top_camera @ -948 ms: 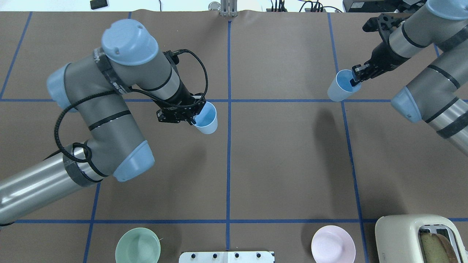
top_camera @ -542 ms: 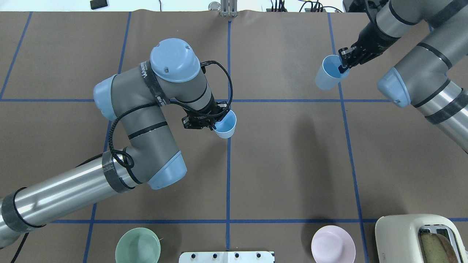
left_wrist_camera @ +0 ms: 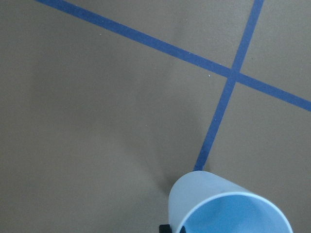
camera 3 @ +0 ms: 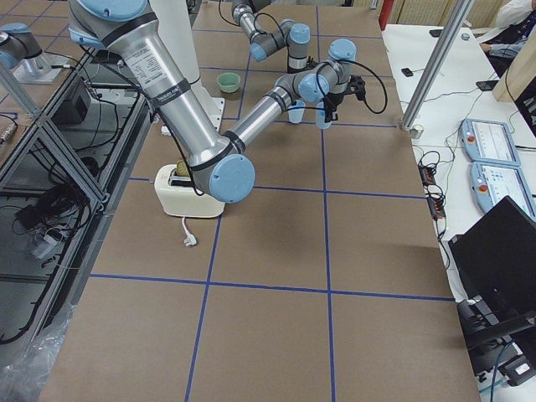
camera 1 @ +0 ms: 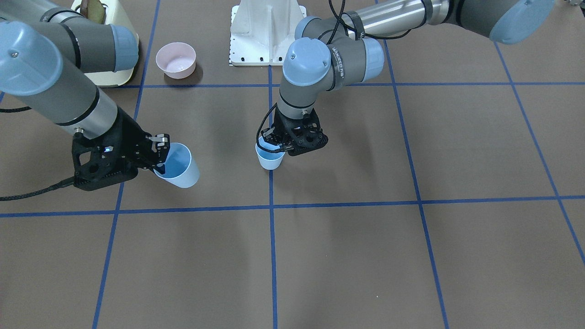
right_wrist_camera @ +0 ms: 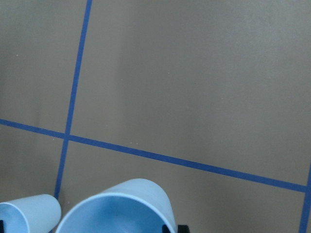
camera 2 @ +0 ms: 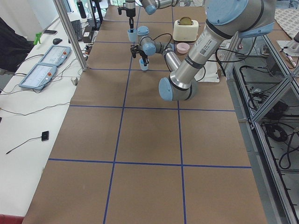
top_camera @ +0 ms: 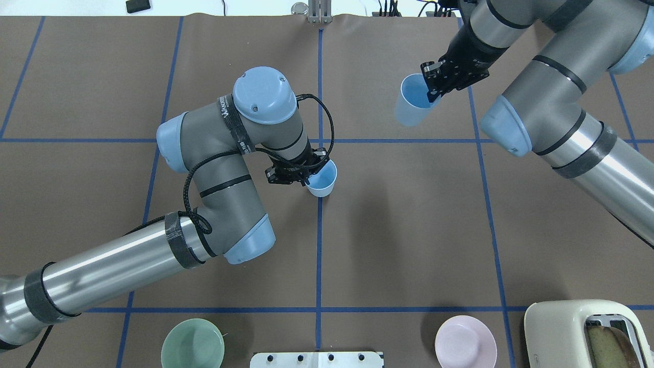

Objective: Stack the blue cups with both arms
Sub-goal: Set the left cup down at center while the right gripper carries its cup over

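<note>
Seen from overhead, the left gripper [top_camera: 307, 173] was clamped on the rim of one blue cup [top_camera: 323, 182], upright at the centre tape line [top_camera: 319, 245], while well to its right the right gripper [top_camera: 433, 88] pinched the rim of the other blue cup [top_camera: 411, 108], which was tilted.

Left arm [top_camera: 230, 204], right arm [top_camera: 546, 87]: grey-silver tubes, light-blue joint caps, white-lettered black bands, looped black cables.

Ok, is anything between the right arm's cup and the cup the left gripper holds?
Nothing visible: only bare table lies between the right cup in the right gripper and the left cup. But the left gripper clamps that cup's rim, so its finger may block nesting.
</note>
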